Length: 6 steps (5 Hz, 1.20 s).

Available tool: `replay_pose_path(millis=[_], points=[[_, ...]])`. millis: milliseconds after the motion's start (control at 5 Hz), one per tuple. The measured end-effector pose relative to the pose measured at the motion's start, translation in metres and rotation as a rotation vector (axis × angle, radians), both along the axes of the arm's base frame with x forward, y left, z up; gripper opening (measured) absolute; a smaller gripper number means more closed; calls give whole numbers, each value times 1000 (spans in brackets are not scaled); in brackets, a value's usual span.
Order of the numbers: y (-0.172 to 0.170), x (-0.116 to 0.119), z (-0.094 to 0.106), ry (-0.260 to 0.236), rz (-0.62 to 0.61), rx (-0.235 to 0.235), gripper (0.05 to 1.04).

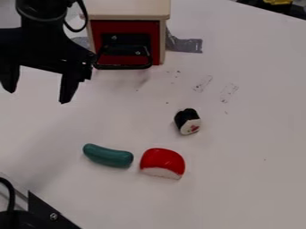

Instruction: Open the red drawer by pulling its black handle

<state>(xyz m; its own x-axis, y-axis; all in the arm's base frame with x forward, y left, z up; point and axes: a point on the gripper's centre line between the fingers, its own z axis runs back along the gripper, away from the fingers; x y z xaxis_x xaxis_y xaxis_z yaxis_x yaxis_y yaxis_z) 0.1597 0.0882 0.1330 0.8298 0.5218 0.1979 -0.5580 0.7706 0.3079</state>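
One end effector (37, 96) is seen at the upper left, held above the counter (257, 147), with its two fingers spread wide apart. Just beside it, one wooden box (156, 42) is placed at the top edge; its red front (110, 59) is fitted with one black handle (122, 67). A piece of grey tape (188, 45) is stuck to the counter at the right of the box, and another is partly seen at its left.

Three toy foods are laid out lower down. One green sausage-shaped piece (108, 155) is set left of one red piece with a white edge (163, 162), with a narrow gap left between them. One black-and-white sushi piece (188, 121) is placed above and to the right of the red one.

The pale surface is marked by two scuffed patches and scattered dark specks. Black equipment (44, 212) and a cable (10, 192) are seen at the lower left; a yellow object (277, 2) is cut off at the upper right.
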Motion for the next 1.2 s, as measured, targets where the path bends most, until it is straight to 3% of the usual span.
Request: replay_pose_path(millis=[200,400,800,1200], points=[[-1,-2,-3,13,0,-4,998],[4,21,-13,33,115,-9,998],[12,64,-15,18,261,-6,998],[5,103,-22,-35,424,-86,998]])
